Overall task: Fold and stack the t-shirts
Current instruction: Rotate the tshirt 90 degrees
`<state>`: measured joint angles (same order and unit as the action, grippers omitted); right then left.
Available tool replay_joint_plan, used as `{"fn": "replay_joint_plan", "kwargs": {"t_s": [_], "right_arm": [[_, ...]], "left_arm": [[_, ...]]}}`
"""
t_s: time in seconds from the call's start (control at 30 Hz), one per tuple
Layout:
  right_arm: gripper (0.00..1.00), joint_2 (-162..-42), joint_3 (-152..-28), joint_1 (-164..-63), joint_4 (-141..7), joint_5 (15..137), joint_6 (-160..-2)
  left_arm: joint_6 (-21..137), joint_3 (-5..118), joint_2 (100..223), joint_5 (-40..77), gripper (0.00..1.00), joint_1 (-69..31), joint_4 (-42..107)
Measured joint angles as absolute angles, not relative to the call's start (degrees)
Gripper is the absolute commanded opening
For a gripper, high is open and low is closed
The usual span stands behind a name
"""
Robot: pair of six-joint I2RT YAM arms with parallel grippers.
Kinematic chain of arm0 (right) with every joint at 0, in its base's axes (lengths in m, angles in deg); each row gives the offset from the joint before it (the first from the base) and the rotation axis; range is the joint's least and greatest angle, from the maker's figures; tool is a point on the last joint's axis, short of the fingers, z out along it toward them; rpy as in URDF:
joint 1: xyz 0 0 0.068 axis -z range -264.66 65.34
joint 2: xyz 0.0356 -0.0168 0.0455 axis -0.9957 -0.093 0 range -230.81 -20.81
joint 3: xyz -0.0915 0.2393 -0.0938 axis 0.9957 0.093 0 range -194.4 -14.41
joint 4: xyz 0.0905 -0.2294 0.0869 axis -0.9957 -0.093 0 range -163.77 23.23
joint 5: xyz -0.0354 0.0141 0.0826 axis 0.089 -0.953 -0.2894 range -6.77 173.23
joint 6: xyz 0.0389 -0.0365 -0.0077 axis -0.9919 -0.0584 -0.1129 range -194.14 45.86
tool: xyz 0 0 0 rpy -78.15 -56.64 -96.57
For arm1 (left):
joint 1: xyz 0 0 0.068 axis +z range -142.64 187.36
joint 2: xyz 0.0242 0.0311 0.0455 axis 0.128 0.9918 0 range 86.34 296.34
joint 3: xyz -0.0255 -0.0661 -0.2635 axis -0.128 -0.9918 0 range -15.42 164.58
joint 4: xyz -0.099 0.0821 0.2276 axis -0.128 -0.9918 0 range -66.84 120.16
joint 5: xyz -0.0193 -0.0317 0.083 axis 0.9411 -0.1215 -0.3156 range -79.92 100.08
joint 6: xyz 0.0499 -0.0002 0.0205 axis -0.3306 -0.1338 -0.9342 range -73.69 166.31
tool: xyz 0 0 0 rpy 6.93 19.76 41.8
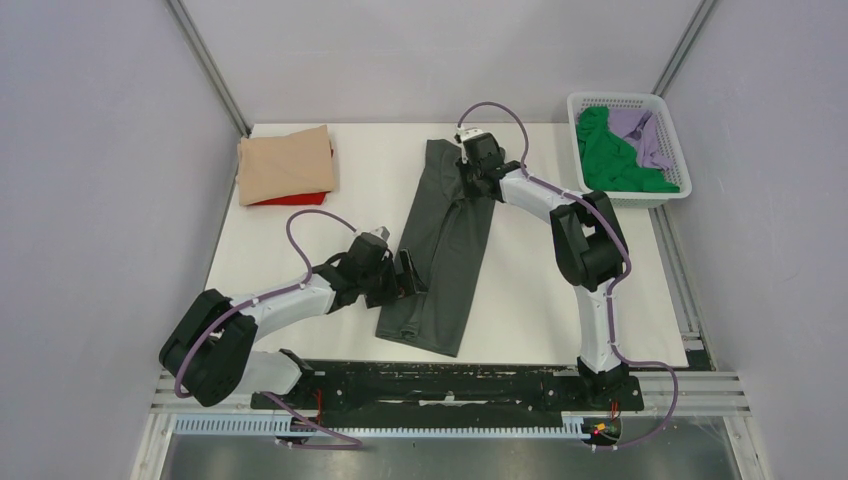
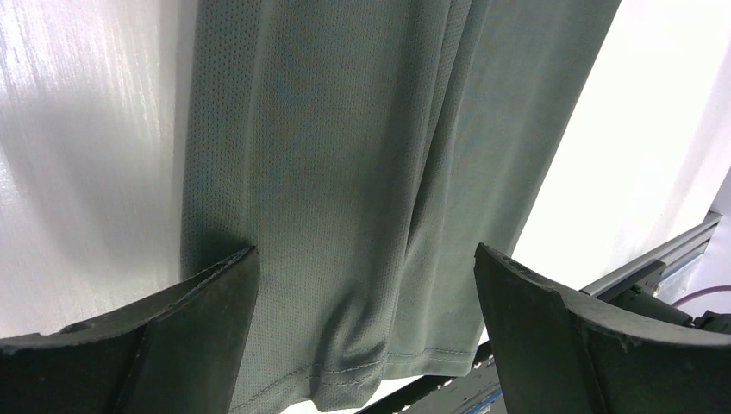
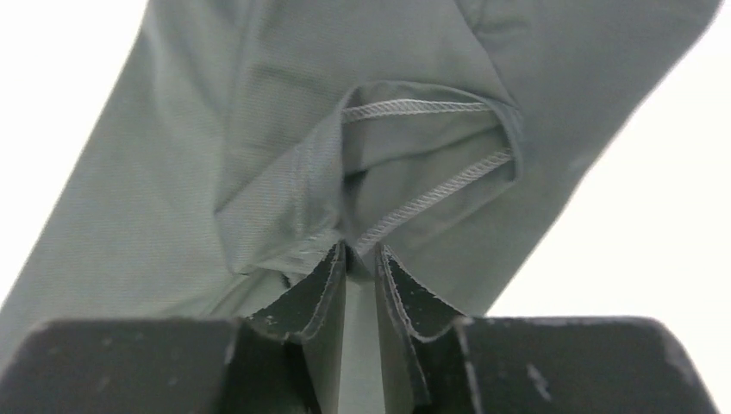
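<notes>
Top external: dark grey t-shirt (image 1: 445, 250) folded lengthwise into a narrow strip, laid from far to near across the middle of the white table (image 1: 540, 290), near end slanted a little to the left. Left gripper (image 1: 405, 275) low at the strip's left edge towards the near end. Right gripper (image 1: 470, 182) over the strip's far end. Only here: tan t-shirt (image 1: 285, 165) folded at the far left corner, stacked on a red t-shirt (image 1: 290, 199) with just a red edge showing on the near side; white lattice basket (image 1: 660, 100) at the far right, holding a crumpled green t-shirt (image 1: 615, 160) with a lilac t-shirt (image 1: 645, 135) beside it.

Left wrist, not seen from above: mesh weave of the grey cloth (image 2: 345, 129), lengthwise pleats and the stitched bottom hem (image 2: 345, 371). Both black fingers (image 2: 207, 328) spread wide with nothing between them, straddling most of the strip's width just above the cloth (image 2: 364, 254).

Right wrist, hidden from above by the arm itself: a sleeve opening with a double-stitched hem (image 3: 414, 108) folded in on the strip, bunched against the fingertips (image 3: 315, 293). Fingers a narrow slit apart (image 3: 360, 250), tips at the cloth; pinched or merely touching, cannot tell.
</notes>
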<state>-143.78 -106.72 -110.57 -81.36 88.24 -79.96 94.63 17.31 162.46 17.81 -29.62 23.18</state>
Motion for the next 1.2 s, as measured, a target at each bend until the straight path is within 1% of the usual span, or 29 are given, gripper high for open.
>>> {"fn": "replay_joint_plan", "kwargs": {"t_s": [0.03, 0.07, 0.13, 0.2, 0.23, 0.27, 0.3, 0.37, 0.5, 0.6, 0.67, 0.8, 0.97, 1.1, 1.2], "right_arm": [[0.41, -143.78, -106.74, -110.53, -81.78, 89.47, -80.01], [0.50, -143.78, -106.78, -110.44, -82.24, 90.78, -80.07], [0.56, -143.78, -107.29, -110.14, -83.24, 93.64, -80.29], [0.65, -143.78, -108.40, -109.63, -84.31, 96.77, -80.40], [0.77, -143.78, -108.86, -109.39, -84.49, 97.79, -80.49], [0.93, -143.74, -109.17, -109.04, -84.14, 98.67, -80.53], [0.98, -143.57, -109.21, -108.76, -83.75, 98.78, -80.90], [0.98, -143.17, -108.93, -108.24, -82.72, 97.53, -81.14], [0.98, -142.08, -107.46, -107.67, -78.61, 88.99, -82.04], [0.98, -142.39, -108.14, -108.08, -75.64, 79.94, -83.81], [0.98, -143.15, -109.34, -108.52, -74.26, 77.36, -84.42], [0.98, -146.91, -113.84, -109.22, -71.22, 75.24, -84.55], [0.98, -156.29, -124.12, -109.18, -69.39, 73.84, -84.42], [0.98, -159.00, -124.58, -109.02, -70.37, 73.03, -84.69], [0.98, -159.08, -122.70, -108.98, -71.13, 73.20, -84.58]], "left_arm": [[94.63, 17.31, 162.46, 17.83, 1.00, -29.62, 23.22], [94.63, 17.29, 162.46, 17.85, 1.00, -29.62, 23.24], [94.63, 17.29, 162.46, 17.87, 1.00, -29.62, 23.24], [94.63, 17.18, 162.35, 17.89, 1.00, -29.62, 23.35], [94.63, 17.07, 162.26, 17.91, 1.00, -29.62, 23.42], [94.63, 17.00, 162.15, 17.98, 1.00, -29.62, 23.46], [94.63, 16.92, 162.04, 18.09, 1.00, -29.59, 23.44], [94.63, 16.79, 161.91, 18.42, 1.00, -29.55, 23.46], [94.28, 16.76, 161.82, 20.38, 1.00, -29.46, 23.39], [92.82, 16.76, 161.71, 23.01, 1.00, -29.46, 23.26], [91.57, 17.07, 161.63, 24.62, 1.00, -29.51, 22.72], [88.73, 19.61, 161.45, 26.70, 1.00, -29.81, 21.93], [87.07, 22.29, 162.22, 27.44, 1.00, -30.01, 22.72], [86.96, 22.49, 166.65, 29.30, 1.00, -30.01, 24.25], [86.98, 22.42, 170.78, 31.18, 1.00, -29.99, 25.41]]}}
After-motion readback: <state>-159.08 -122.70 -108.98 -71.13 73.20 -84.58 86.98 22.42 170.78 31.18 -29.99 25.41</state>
